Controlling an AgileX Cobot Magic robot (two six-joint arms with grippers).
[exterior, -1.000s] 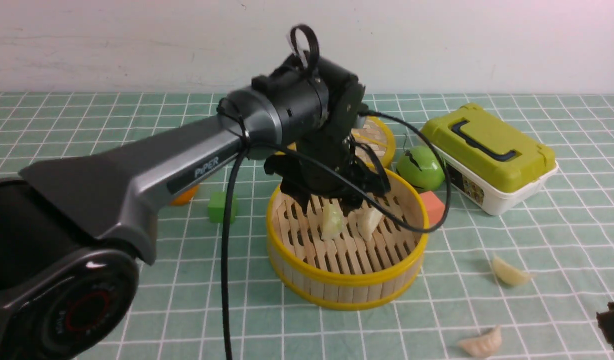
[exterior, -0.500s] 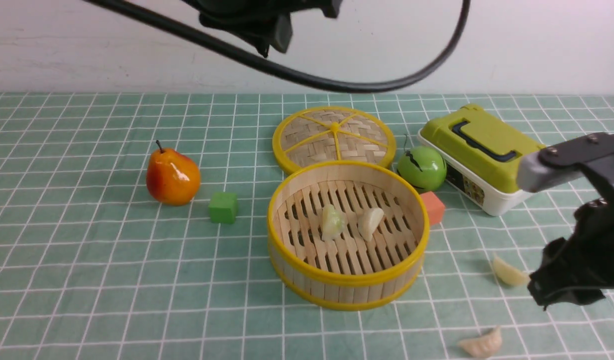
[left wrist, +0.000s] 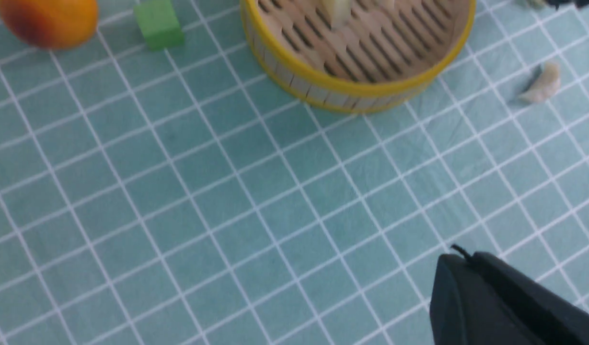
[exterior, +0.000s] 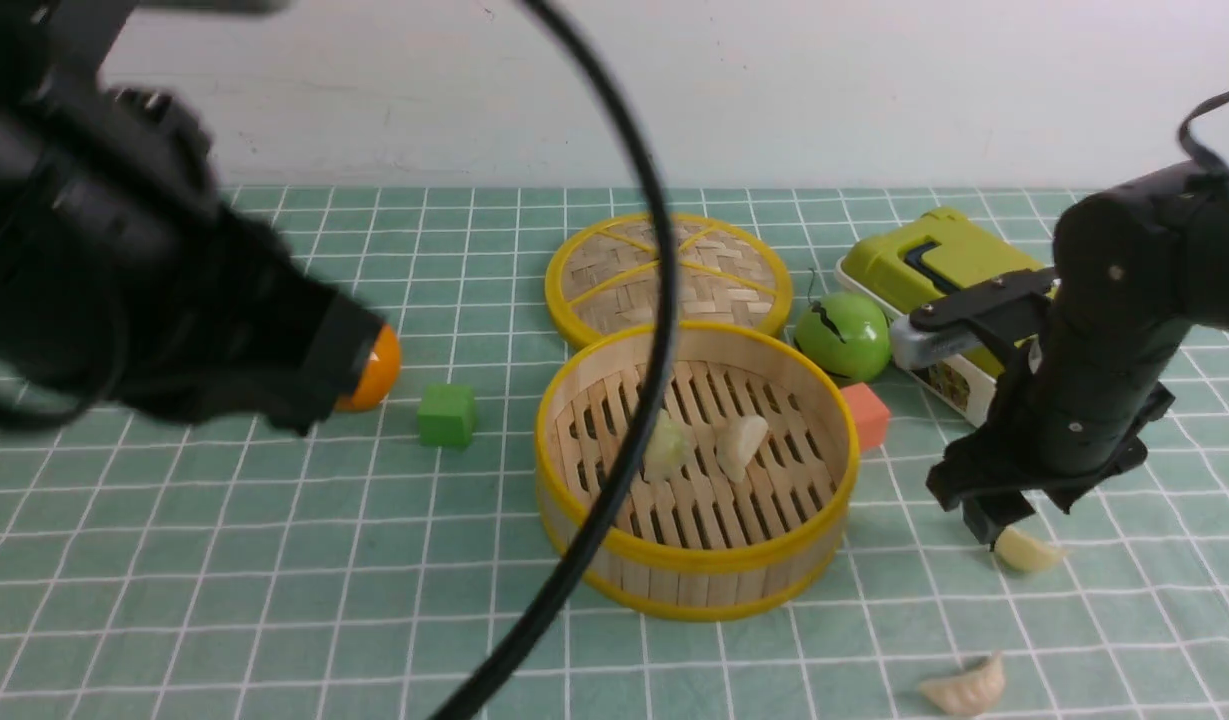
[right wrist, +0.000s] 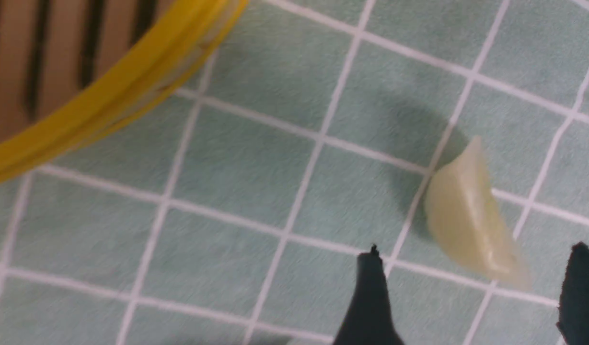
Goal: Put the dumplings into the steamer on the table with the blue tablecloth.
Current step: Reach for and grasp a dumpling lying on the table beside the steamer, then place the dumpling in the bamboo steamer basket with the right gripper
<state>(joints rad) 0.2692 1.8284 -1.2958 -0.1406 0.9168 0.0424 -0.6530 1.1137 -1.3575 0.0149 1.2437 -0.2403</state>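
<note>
Right wrist view: right fingers (right wrist: 371,297) stood apart, dumpling (right wrist: 467,220) end lay between their tips, long axis slanted; left fingers (left wrist: 486,297) state unclear.

Open cloth (exterior: 904,610) between steamer (exterior: 674,578) and dumpling (exterior: 1026,551); red cube (exterior: 864,415), box (exterior: 934,262) behind, seemingly apart.
</note>
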